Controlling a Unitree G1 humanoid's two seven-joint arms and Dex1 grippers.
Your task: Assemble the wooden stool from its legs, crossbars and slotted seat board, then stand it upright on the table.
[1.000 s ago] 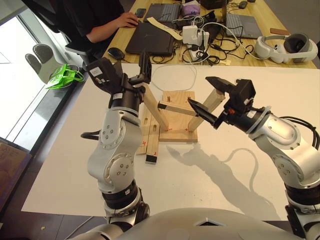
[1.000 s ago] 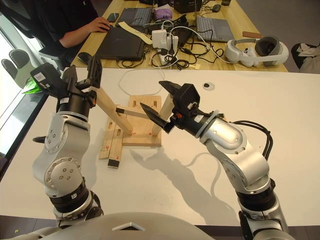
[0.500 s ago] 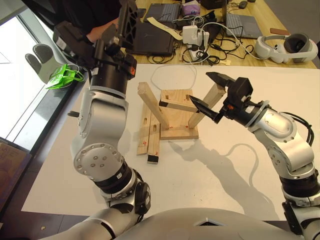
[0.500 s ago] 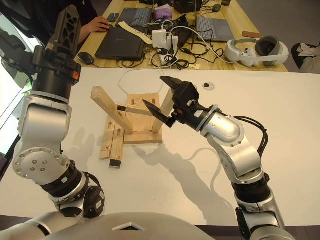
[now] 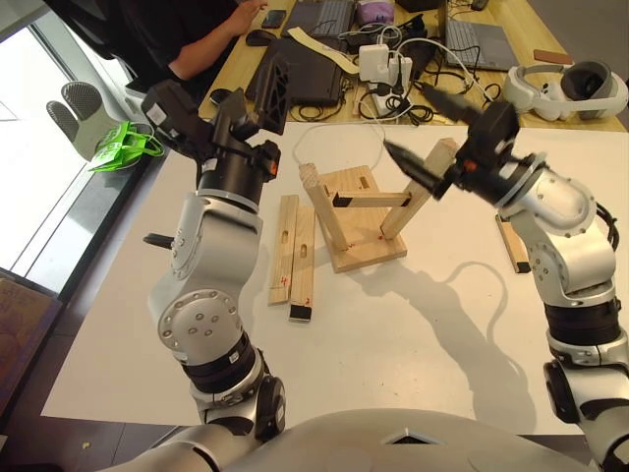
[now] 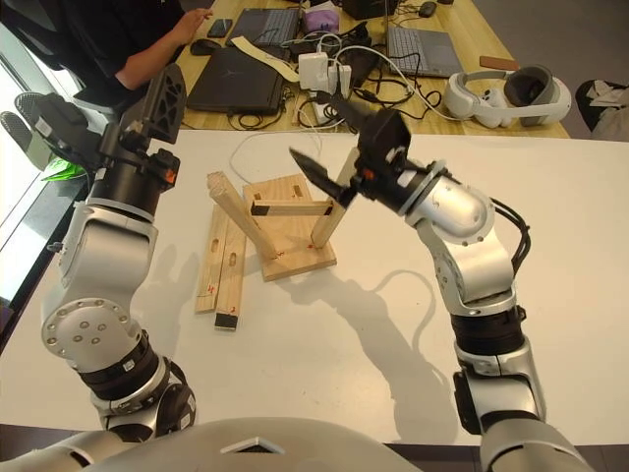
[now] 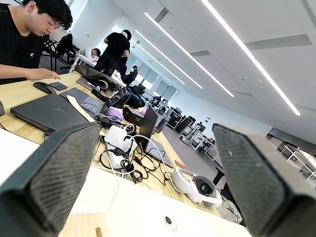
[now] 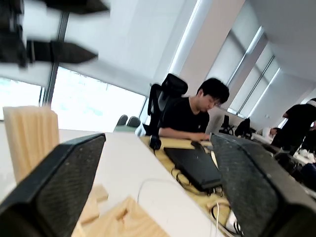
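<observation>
While the half-built stool [image 5: 366, 246] sits mid-tabletop [image 5: 413, 334] with two legs [image 5: 324, 208] and one crossbar [image 5: 371, 200] fitted, left gripper [image 5: 254, 98] and right gripper [image 5: 405, 118] hover open and empty above it, so the next move likely means grasping the loose boards [image 5: 295, 251] at its 9 o'clock.

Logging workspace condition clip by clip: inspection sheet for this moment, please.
Surface: white table.
Job's things: seat board flat, two legs standing on it, crossbar between them; two slotted boards to its left, one wooden piece to its right.
Clutter: nothing seen.
Grippers: left gripper and right gripper open, empty, raised either side of the legs.
Cables: white cable looped behind the seat board; tangle on the desk.
Surroundings: laptops, headset on that desk.
</observation>
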